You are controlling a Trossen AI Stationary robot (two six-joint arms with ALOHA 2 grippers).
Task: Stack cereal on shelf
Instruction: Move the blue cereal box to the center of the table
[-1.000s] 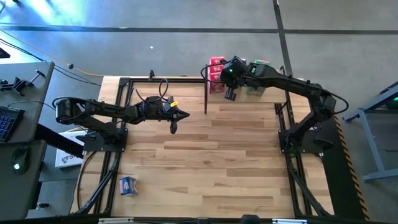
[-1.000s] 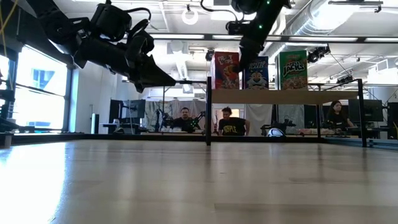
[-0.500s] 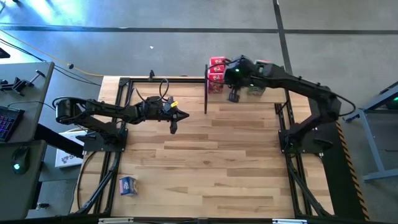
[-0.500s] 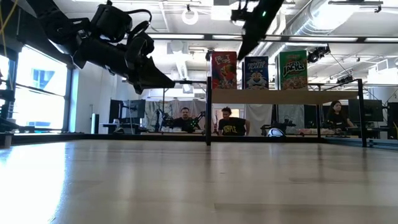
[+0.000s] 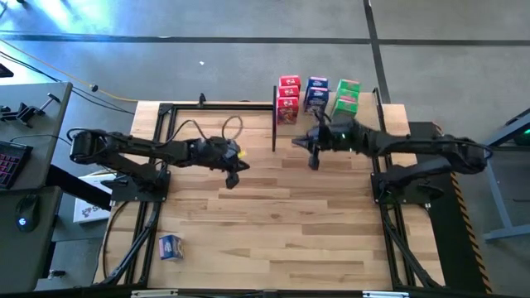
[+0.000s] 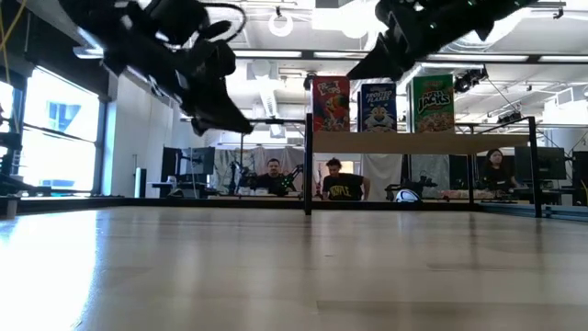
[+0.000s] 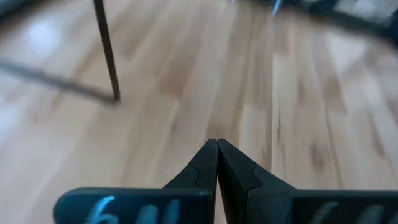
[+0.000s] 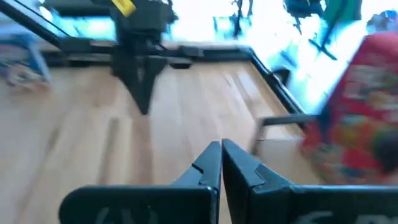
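Left tool point(image 5: 233, 178) and right tool point(image 5: 314, 160) hover closed and empty above the table point(image 5: 273, 232).

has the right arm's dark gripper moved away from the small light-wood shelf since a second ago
Yes. In the high view the right gripper, shut and empty, has pulled back from over the shelf to above the plank tabletop.

Red point(image 5: 288, 98), blue point(image 5: 316, 93), green cereal stacks point(image 5: 345, 96) upright on shelf point(image 6: 423, 142); one blue box point(image 5: 170, 246) upright near table's front-left corner.

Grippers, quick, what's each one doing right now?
Left gripper: closed, empty, above the table.
Right gripper: closed, empty, near the shelf.
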